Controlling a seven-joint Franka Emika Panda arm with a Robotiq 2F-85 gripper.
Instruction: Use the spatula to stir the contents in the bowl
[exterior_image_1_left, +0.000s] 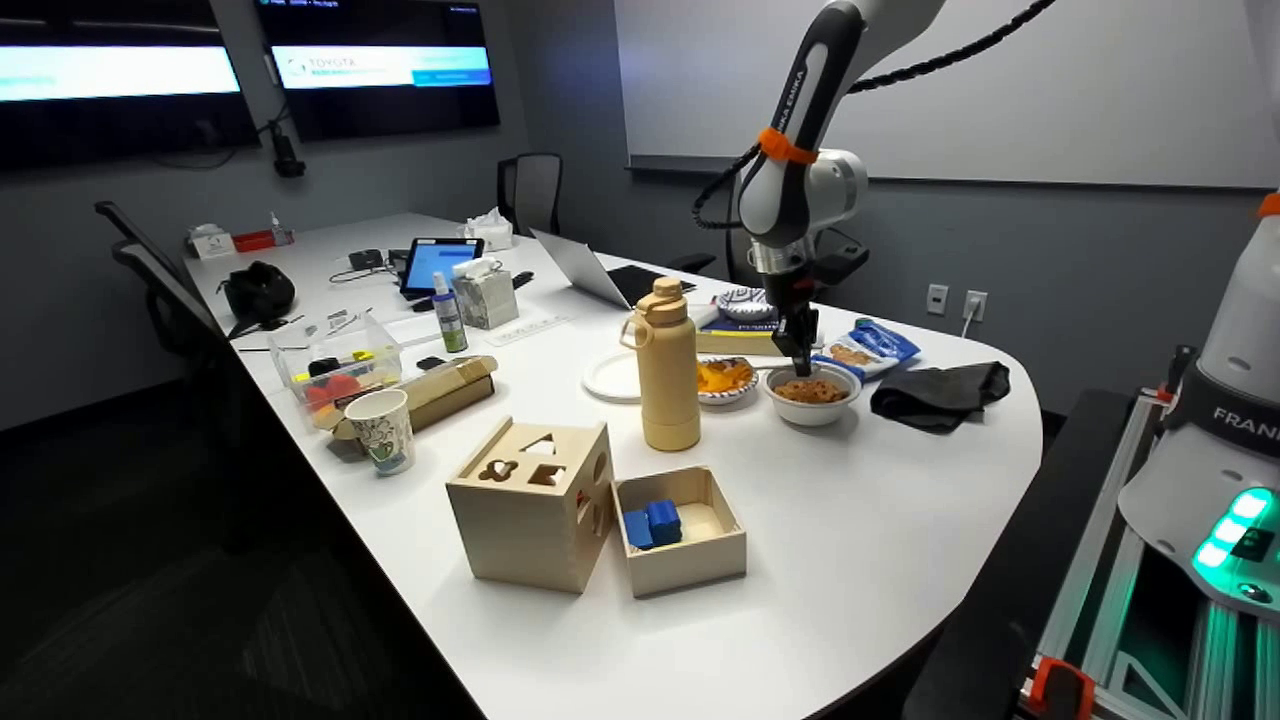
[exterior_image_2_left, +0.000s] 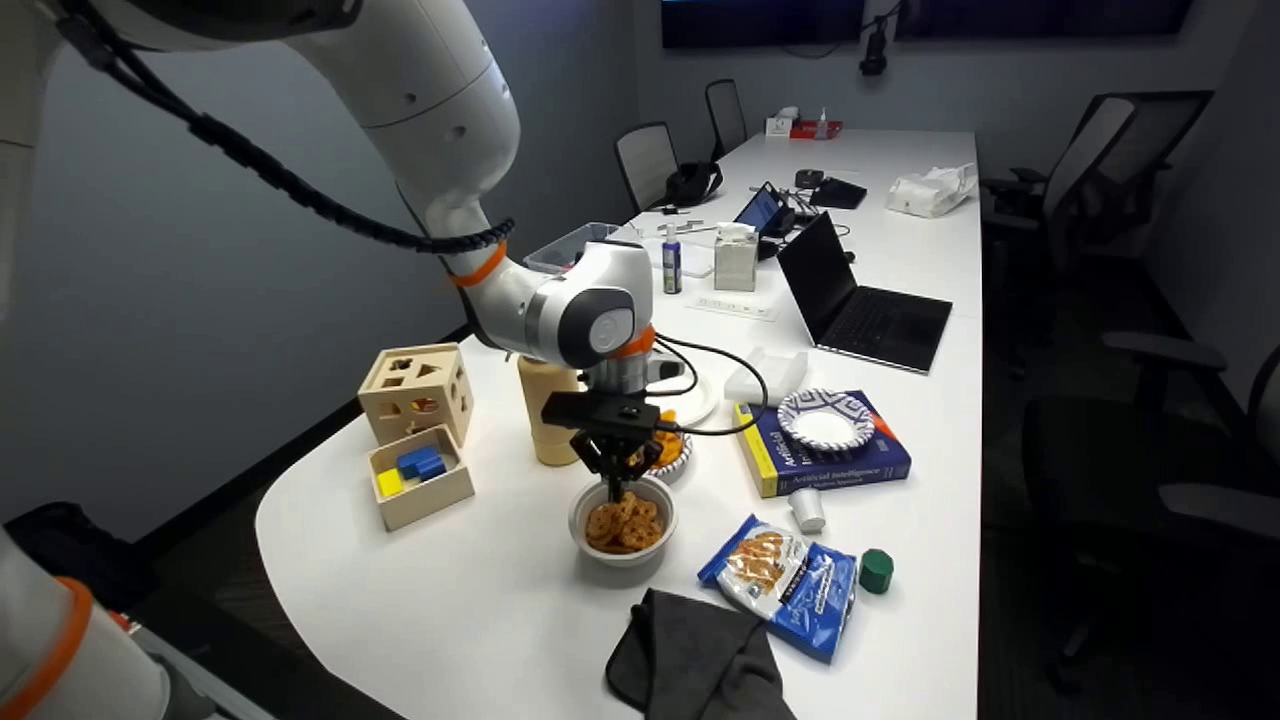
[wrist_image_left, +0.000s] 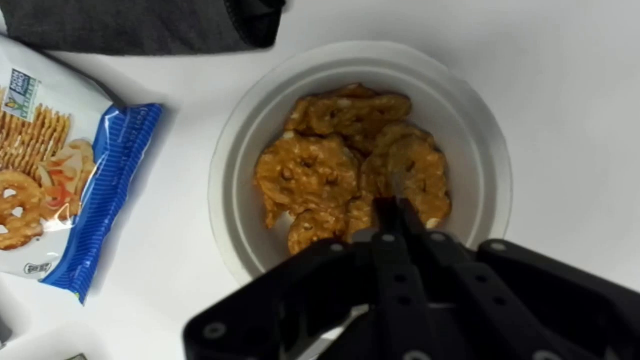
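The gripper (wrist_image_left: 397, 206), clenched most likely on something I can't clearly discern, may fling pretzels (wrist_image_left: 342, 160) from the wrist view's central bowl (wrist_image_left: 462, 135) by sweeping hard.

On the surface (exterior_image_1_left: 830, 540) we see a bottle (exterior_image_1_left: 670, 385), a cup (exterior_image_1_left: 383, 432), a cube (exterior_image_1_left: 528, 520) and, just beside the cube, a box (exterior_image_1_left: 690, 573) holding blocks (exterior_image_1_left: 655, 523). In an exterior view we find a dish (exterior_image_2_left: 825, 425) sitting on a book (exterior_image_2_left: 868, 468), an open laptop (exterior_image_2_left: 882, 325) beyond it, and a cloth (exterior_image_2_left: 700, 660) beside a bag (exterior_image_2_left: 785, 580), with a green cylinder (exterior_image_2_left: 876, 571) near the bag.
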